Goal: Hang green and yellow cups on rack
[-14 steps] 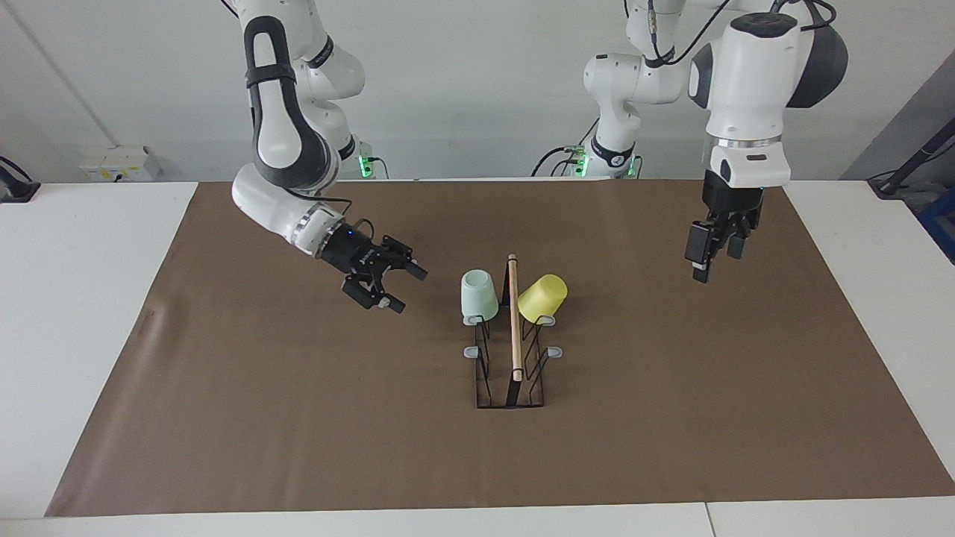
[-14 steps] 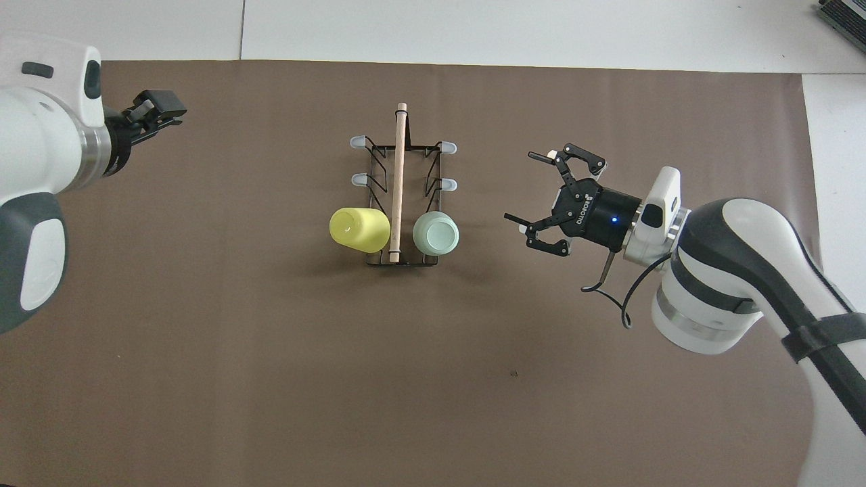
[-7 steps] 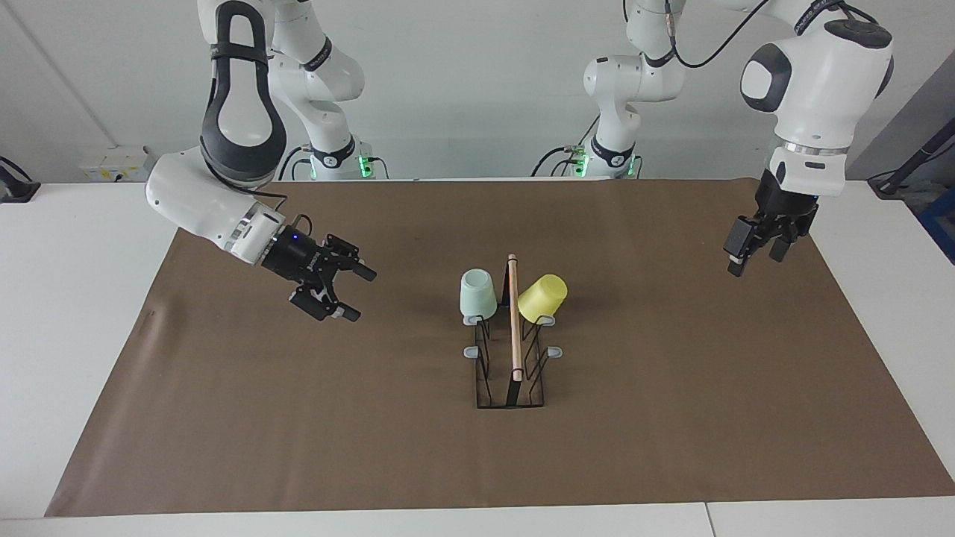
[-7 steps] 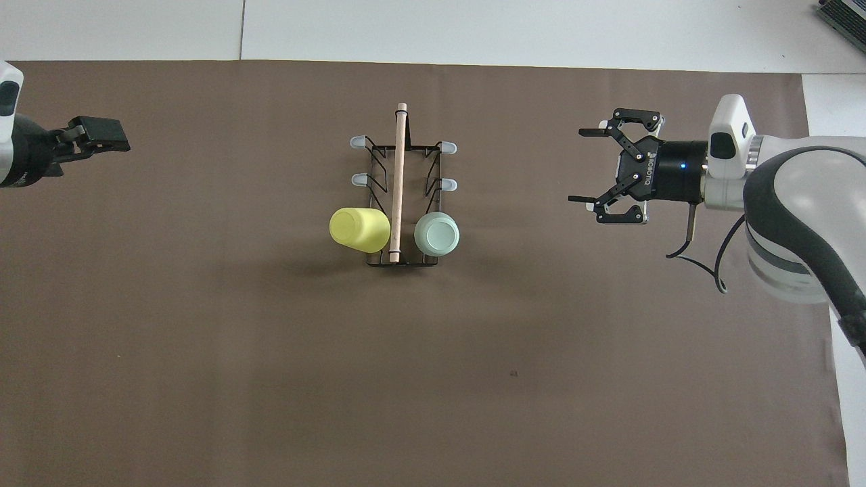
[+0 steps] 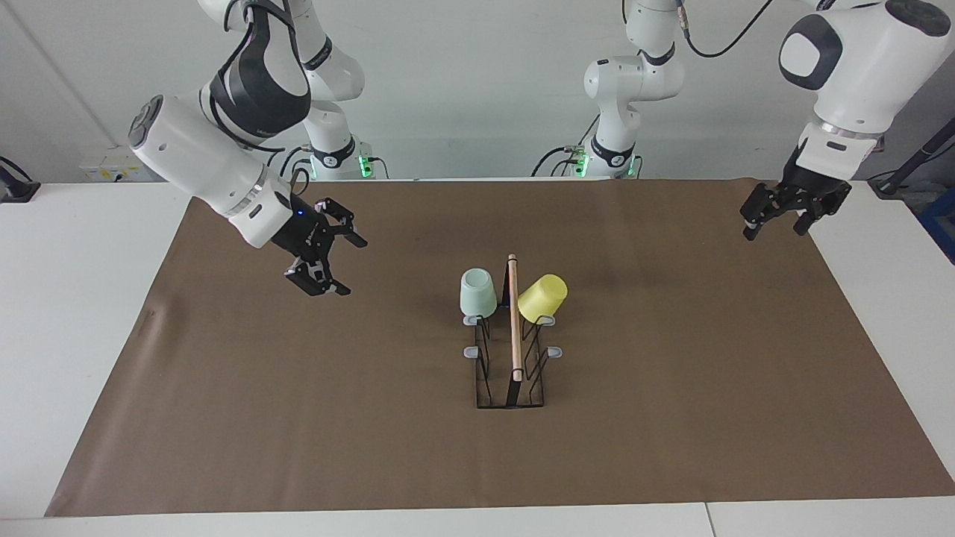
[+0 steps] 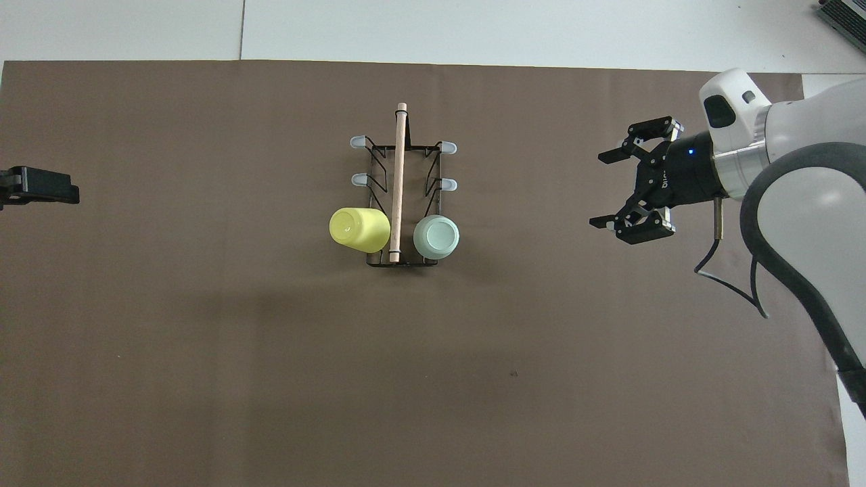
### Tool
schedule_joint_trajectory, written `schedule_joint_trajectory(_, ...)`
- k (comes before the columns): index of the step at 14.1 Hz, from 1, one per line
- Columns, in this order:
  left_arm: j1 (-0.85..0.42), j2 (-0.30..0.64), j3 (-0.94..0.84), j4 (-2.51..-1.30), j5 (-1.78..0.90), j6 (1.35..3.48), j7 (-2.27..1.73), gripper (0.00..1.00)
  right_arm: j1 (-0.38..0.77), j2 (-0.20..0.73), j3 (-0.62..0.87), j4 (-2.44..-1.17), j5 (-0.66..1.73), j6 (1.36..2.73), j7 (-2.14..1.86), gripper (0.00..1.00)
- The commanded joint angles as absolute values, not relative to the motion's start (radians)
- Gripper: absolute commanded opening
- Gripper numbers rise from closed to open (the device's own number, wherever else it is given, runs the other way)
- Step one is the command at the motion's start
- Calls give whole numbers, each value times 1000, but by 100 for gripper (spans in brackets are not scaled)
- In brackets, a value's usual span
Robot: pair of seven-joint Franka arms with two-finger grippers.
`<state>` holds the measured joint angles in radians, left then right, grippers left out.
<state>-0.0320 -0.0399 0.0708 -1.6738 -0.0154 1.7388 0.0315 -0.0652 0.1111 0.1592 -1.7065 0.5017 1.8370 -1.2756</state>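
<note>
The black wire rack [image 5: 513,350] with its wooden rod stands mid-mat; it also shows in the overhead view [image 6: 399,169]. The mint green cup [image 5: 477,292] hangs upside down on the peg nearest the robots on the right arm's side [image 6: 436,235]. The yellow cup [image 5: 543,297] hangs tilted on the matching peg on the left arm's side [image 6: 358,228]. My right gripper [image 5: 352,267] [image 6: 599,191] is open and empty, raised over the mat toward the right arm's end. My left gripper [image 5: 772,231] is open and empty over the mat's edge at the left arm's end; only its tip [image 6: 40,194] shows from overhead.
A brown mat [image 5: 298,410] covers most of the white table [image 5: 74,298]. The rack's other grey-tipped pegs [image 6: 357,142] carry nothing.
Both grippers have drawn away from the rack toward their own ends of the table and the right one has risen. The cups and rack have not moved.
</note>
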Motion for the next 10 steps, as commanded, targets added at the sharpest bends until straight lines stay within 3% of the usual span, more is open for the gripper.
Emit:
schedule_joint_trajectory(1,-35,-28,51,-1583,-20,1593,49,100,-74,69,161,-1704,369,1750,-1068,100)
schedule_joint_trajectory(4,-49,1,45,-1497,-21,1451,49,100,-75,26,160,-1704,275,1674,-835,100)
schedule_joint_trajectory(7,59,6,-84,-1489,-23,1450,46,100,-69,-21,161,-1704,203,1606,-705,100)
schedule_joint_trajectory(10,49,9,-101,-1488,-20,1441,48,100,-45,-51,167,-1687,95,1556,-467,100)
